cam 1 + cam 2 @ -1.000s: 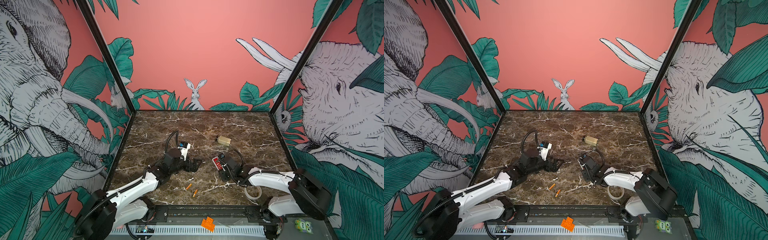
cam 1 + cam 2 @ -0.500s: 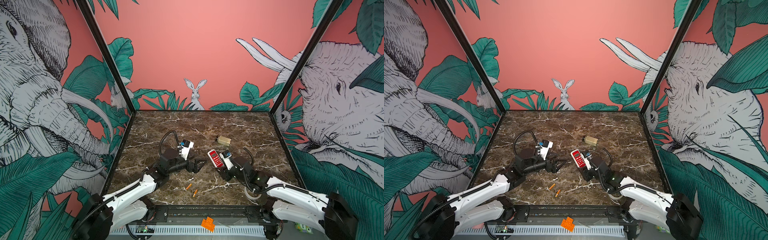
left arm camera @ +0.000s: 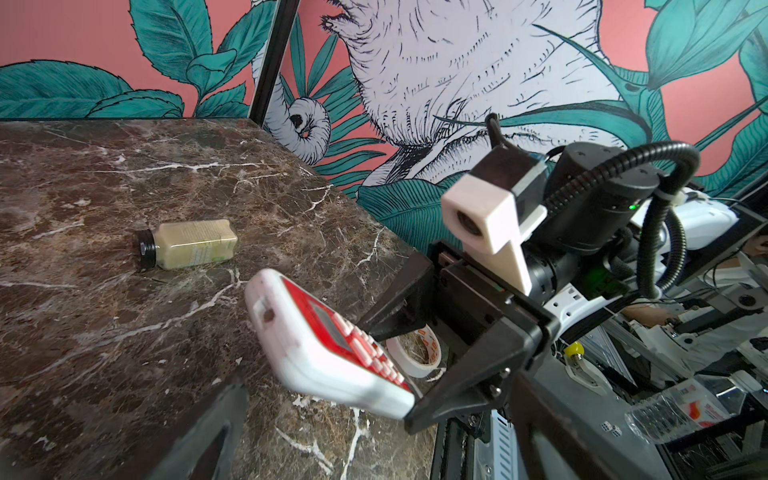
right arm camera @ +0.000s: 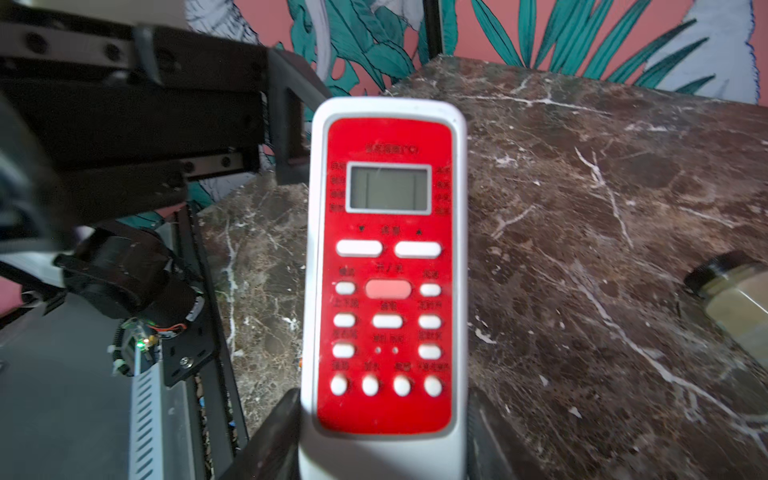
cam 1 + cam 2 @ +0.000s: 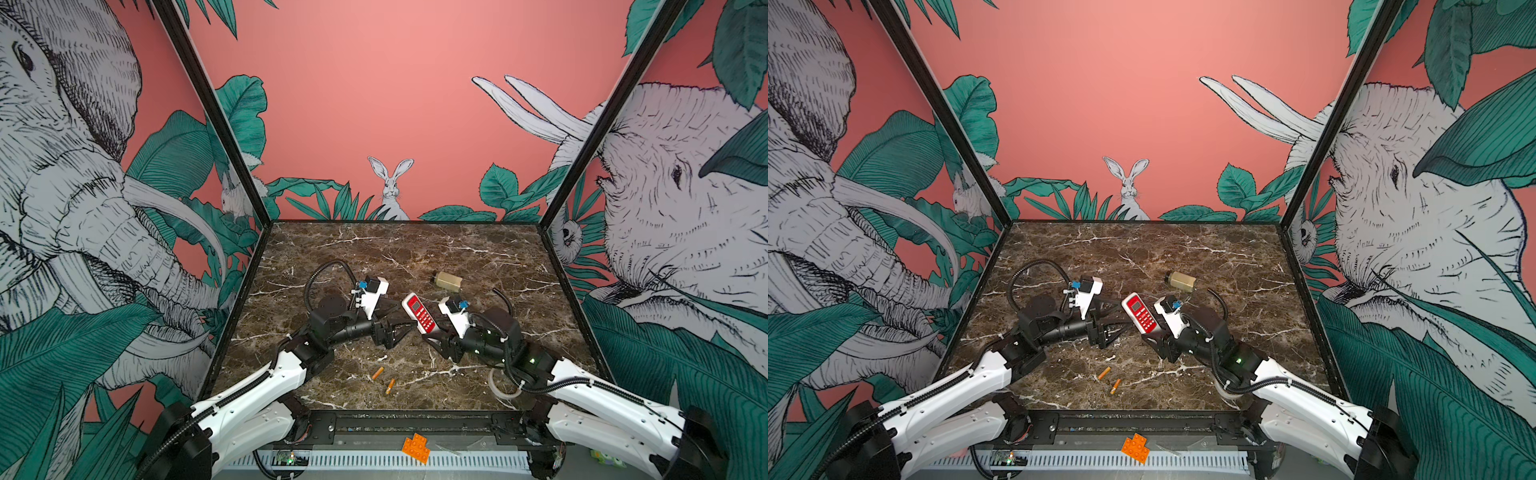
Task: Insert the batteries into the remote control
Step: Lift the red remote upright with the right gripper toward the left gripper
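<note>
**Right gripper** (image 5: 430, 332): its jaws were partly closed on the bottom end of the remote control (image 5: 419, 313). The remote was off the marble table (image 5: 374, 257), tilted, with its red keypad face uppermost. In the right wrist view only the lowest strip of the white body sat between the fingers (image 4: 270, 436).

**Left gripper** (image 5: 401, 332): its jaws were spread wide and held nothing. It was just beside the remote's lower half, facing the right gripper.

**Batteries** (image 5: 377, 372) (image 5: 390, 386): both lay loose on the table near the front edge, close to each other. They were well apart from both grippers.

**Other items:** a beige bottle (image 5: 448, 281) lay on its side behind the remote.

**Risks, as judged:**
- The hold was at the extreme end, so a nudge from the left fingers could pivot the remote or lever it out of the grip.
- The battery bay was not visible and is presumably on the back. The remote would need to be turned over, and a poorly timed handover could drop it.
- The batteries are round and could roll away if either arm swept the table near them.
</note>
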`<state>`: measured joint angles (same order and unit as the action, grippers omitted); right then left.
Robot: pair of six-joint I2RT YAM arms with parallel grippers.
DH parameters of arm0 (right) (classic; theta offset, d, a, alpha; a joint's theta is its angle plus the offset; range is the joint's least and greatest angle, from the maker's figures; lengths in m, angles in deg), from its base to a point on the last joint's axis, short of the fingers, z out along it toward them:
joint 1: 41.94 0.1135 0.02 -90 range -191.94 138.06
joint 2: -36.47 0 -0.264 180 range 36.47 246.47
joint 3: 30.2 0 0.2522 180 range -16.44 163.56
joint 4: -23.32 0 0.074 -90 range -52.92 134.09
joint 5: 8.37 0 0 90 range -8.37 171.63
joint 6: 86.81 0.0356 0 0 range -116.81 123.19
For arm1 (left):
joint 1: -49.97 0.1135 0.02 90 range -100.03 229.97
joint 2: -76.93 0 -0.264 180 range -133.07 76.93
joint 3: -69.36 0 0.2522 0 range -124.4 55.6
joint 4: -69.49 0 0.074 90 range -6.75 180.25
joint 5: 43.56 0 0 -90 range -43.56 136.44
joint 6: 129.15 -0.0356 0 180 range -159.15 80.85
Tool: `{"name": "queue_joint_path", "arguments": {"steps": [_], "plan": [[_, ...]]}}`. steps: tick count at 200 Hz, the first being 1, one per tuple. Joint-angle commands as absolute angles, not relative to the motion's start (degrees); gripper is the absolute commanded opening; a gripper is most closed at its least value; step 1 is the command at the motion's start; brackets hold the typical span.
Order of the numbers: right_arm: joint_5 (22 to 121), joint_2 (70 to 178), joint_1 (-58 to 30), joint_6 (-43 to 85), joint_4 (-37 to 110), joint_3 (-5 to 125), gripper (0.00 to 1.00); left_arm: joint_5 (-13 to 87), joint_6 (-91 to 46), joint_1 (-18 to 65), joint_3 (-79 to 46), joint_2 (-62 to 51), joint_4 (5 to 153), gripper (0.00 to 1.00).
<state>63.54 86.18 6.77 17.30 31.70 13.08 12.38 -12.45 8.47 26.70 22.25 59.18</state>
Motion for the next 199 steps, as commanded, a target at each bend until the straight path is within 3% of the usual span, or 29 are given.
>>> {"name": "queue_joint_path", "arguments": {"steps": [1, 128, 199], "plan": [[57.7, 84.1, 6.9, 16.3, 24.7, 12.7, 0.18, 8.5, -13.1, 8.2, 24.6, 23.0, 56.0, 0.98], [45.4, 86.5, 6.8, 21.5, 14.2, 13.0, 0.16, -0.2, -9.8, 7.5, 22.6, 21.6, 46.1, 0.92], [43.0, 87.6, 6.8, 23.5, 10.2, 12.1, 0.16, -1.6, -9.1, 6.4, 21.8, 19.6, 44.1, 0.73]]}}
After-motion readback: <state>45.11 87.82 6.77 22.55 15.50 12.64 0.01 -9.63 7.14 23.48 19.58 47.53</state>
